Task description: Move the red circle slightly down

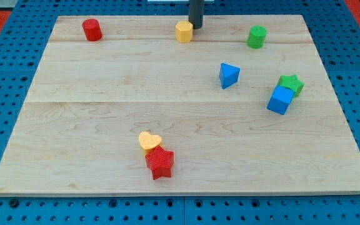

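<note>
Camera view puts the red circle [92,29] close to the table's [167,81] top edge, toward its left corner, standing alone with bare wood around it. To its right, along the same top strip, sits the yellow hexagon block [184,30], and my tip [195,26] rests just beside that block's right side, apparently touching it or nearly so. Further right of the red circle is the green cylinder [257,36]. Well below and to the right of the red circle lie the blue triangle block [229,75], the green star [291,84] and the blue cube [280,100], those last two touching. Far below the red circle, the yellow heart [149,142] and red star [160,162] sit pressed together.

To do this step well, I judge my tip should leave the yellow hexagon without nudging it, travel left along the table's top edge, and settle directly above the red circle in the view. Then a short, centred push toward the view's bottom should do; off-centre contact would likely roll the round block sideways. Stopping early matters, since only a slight shift is asked.

The rod comes straight down from the view's top, upright, only its lower part showing. It carries no hand, so there is nothing to be apart or together.
</note>
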Motion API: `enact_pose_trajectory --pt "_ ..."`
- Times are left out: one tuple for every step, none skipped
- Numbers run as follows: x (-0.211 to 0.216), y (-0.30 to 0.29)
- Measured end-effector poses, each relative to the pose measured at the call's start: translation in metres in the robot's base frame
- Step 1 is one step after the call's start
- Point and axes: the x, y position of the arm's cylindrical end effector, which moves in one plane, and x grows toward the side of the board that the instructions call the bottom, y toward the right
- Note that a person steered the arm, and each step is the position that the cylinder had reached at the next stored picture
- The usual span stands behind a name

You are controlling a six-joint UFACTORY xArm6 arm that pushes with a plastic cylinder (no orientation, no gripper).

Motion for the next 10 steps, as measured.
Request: enact_pose_trajectory --pt "0.011 -0.002" --pt "0.012 -0.003" --pt "-0.016 -0.036" --pt "-0.032 -0.083" --pt "-0.031 -0.115" --pt "-0.031 -0.160" --pt "-0.031 -0.209" --pt "-0.029 -0.233" --pt "-0.022 -0.229" --pt "-0.013 -0.229"
